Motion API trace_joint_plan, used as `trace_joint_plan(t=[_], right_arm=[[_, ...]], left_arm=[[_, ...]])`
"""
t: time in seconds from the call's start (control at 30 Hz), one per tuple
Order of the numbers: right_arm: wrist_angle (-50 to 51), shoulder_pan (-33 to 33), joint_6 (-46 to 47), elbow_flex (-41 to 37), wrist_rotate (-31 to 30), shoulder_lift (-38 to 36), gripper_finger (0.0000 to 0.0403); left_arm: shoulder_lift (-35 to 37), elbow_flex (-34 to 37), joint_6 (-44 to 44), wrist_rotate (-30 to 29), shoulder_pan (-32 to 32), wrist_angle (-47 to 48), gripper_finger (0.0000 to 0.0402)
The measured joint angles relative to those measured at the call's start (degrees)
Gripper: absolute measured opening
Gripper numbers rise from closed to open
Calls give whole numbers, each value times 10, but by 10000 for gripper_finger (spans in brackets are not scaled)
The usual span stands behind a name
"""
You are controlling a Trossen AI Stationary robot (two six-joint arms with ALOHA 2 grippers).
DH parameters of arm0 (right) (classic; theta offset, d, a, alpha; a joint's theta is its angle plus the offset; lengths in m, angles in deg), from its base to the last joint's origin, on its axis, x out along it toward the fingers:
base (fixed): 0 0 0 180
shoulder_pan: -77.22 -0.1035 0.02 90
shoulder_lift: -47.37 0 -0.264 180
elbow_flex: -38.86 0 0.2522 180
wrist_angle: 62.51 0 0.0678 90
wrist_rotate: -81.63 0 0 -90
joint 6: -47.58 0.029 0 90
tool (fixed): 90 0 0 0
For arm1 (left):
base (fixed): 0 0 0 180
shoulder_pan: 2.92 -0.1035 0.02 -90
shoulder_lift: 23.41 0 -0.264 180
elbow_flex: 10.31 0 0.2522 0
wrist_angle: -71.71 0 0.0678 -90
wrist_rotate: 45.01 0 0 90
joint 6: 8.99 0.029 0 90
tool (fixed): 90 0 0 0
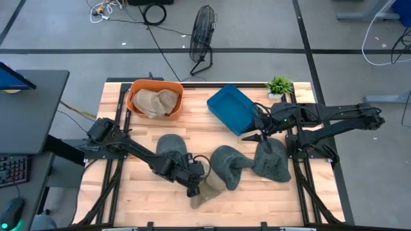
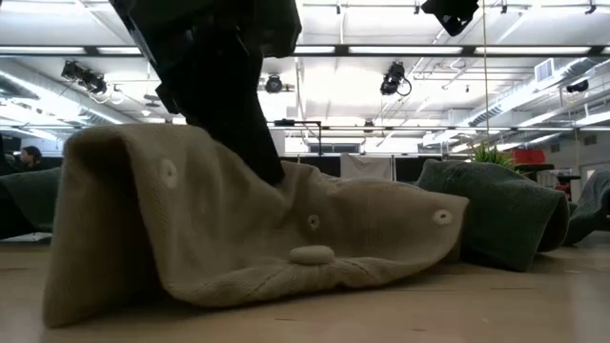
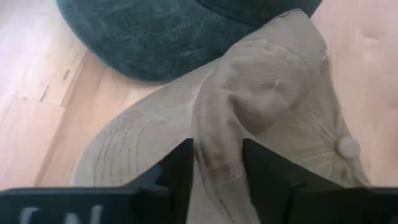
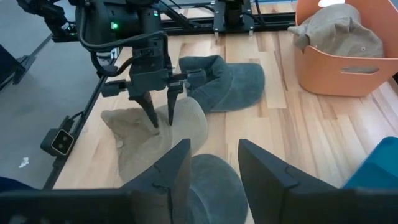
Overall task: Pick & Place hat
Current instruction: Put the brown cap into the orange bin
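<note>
A tan hat (image 1: 209,189) lies on the wooden table near its front edge; it also shows in the low view (image 2: 286,238) and the right wrist view (image 4: 155,134). My left gripper (image 1: 193,186) is down on it, closing on a ridge of its cloth. Three dark green hats lie on the table: one at the left (image 1: 172,151), one in the middle (image 1: 228,165) and one at the right (image 1: 273,160). My right gripper (image 1: 262,136) hovers open and empty above the right-hand green hat, and the middle one's cloth shows between its fingers (image 4: 211,180). My left gripper has a raised fold of the tan hat's crown (image 3: 217,146) between its two fingers (image 3: 180,168). The fingers come from above, pointing down (image 4: 158,115). The hat rests on the table, bunched up around the fingers, with its brim (image 3: 118,149) spread on the wood.
An orange basket (image 1: 135,96) holding another tan hat (image 1: 156,101) stands at the back left. A blue bin (image 1: 232,109) and a small potted plant (image 1: 280,85) stand at the back right. Bare wood lies at the front left and front right.
</note>
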Motion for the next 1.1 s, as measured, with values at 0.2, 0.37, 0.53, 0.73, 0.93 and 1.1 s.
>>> trace_joint_plan(t=[0.2, 0.37, 0.53, 0.73, 0.93, 1.1], right_arm=[[0, 0, 0, 0, 0, 0, 137], [1, 0, 0, 0, 0, 0, 137], [1, 0, 0, 0, -1, 0, 137], [-3, 0, 0, 0, -1, 0, 137], [-7, 0, 0, 0, -1, 0, 137], [-10, 0, 0, 0, -1, 0, 137]], left_arm=[[4, 0, -32, 2, -7, 0, 14], [7, -26, -72, 4, -8, 8, 8], [41, -79, -77, -36, -9, 46, 7], [93, -170, -223, -126, -40, 311, 6], [144, -225, -329, -163, -101, 521, 7], [176, -229, -325, -165, -167, 601, 7]])
